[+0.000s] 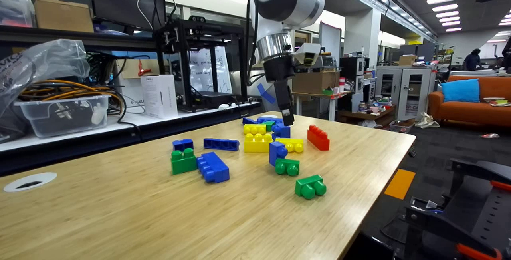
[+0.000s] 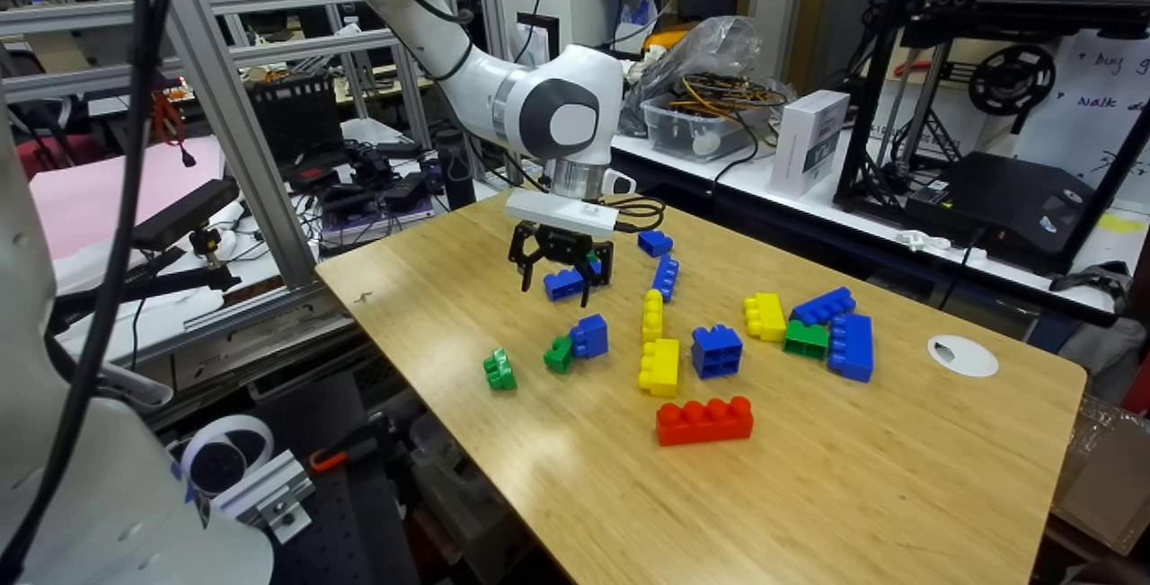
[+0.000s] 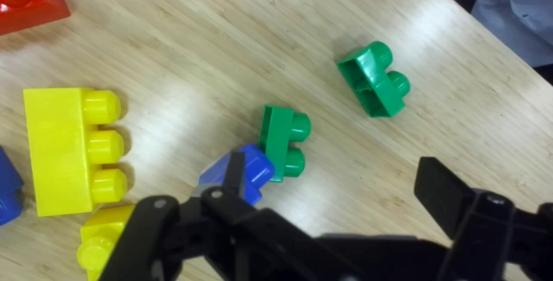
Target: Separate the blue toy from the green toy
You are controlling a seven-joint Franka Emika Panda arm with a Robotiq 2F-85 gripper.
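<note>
Jaws apart, blue brick (image 3: 258, 169) touching green brick (image 3: 277, 143), bare tabletop (image 3: 445, 134) reaching the edge (image 3: 481, 30)

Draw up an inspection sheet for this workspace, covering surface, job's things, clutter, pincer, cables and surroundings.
Surface: wooden tabletop with white round patches.
Job's things: blue toy and green toy appear to touch; not yet separated.
Clutter: red brick, yellow bricks, other green bricks, other blue bricks.
Pincer: open above the tabletop, holding nothing.
Cables: black cable beside the arm; heaped cables in a clear bin.
Surroundings: 3D printer, monitor, orange sofa.
</note>
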